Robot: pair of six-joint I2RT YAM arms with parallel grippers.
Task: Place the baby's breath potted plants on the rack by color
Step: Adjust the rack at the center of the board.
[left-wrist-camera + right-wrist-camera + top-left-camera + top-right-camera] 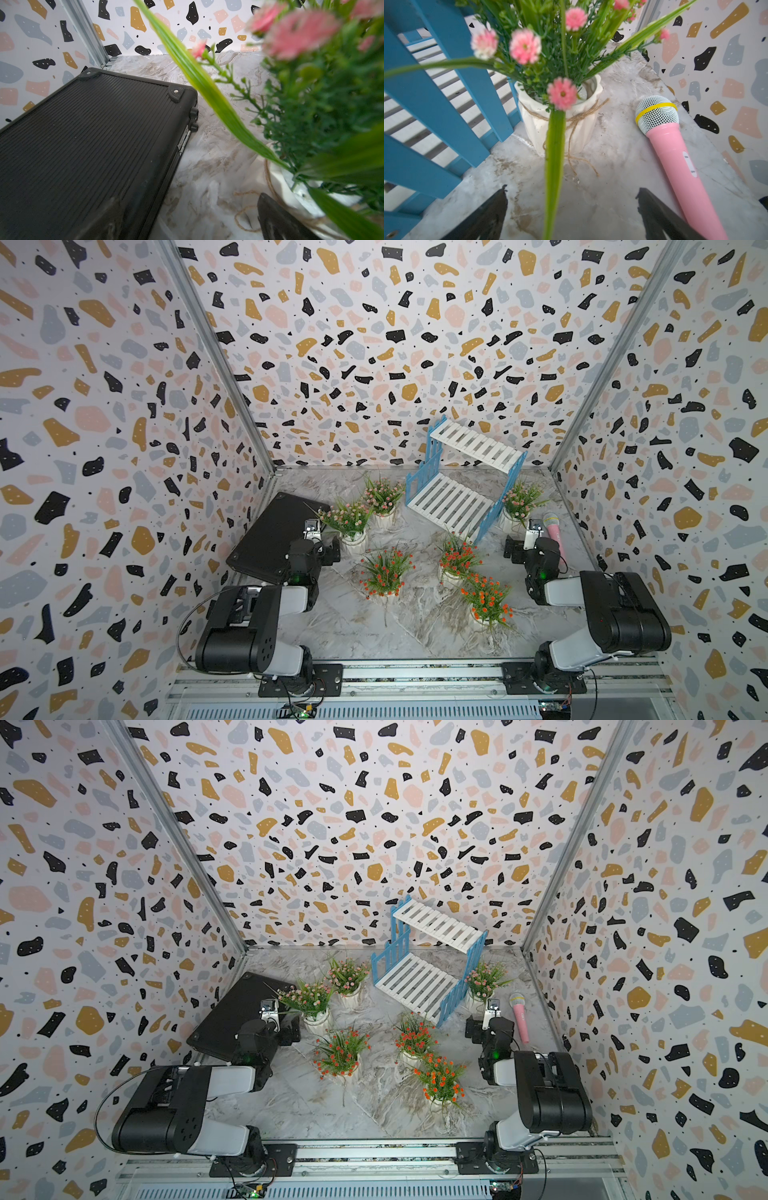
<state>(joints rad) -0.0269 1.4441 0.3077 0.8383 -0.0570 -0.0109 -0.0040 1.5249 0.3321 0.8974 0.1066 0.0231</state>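
The rack (451,501), white slats in blue fence frames, stands bare at the back of the table. Three pink baby's breath potted plants sit on the table: two left of it (382,495) (347,519), one at its right end (519,499). Three orange-red ones (386,572) (457,556) (486,600) stand in front. My left gripper (187,217) is open beside the nearest pink plant's pot (277,178); one finger (276,220) is close to it. My right gripper (572,204) is open, short of the right pink plant's pot (583,126), a leaf hanging between the fingers.
A flat black case (270,537) lies at the left, under part of my left gripper (330,551). A pink toy microphone (555,531) lies by the right wall, next to my right gripper (514,549). The rack's blue side frame (436,104) is close to the right pink plant.
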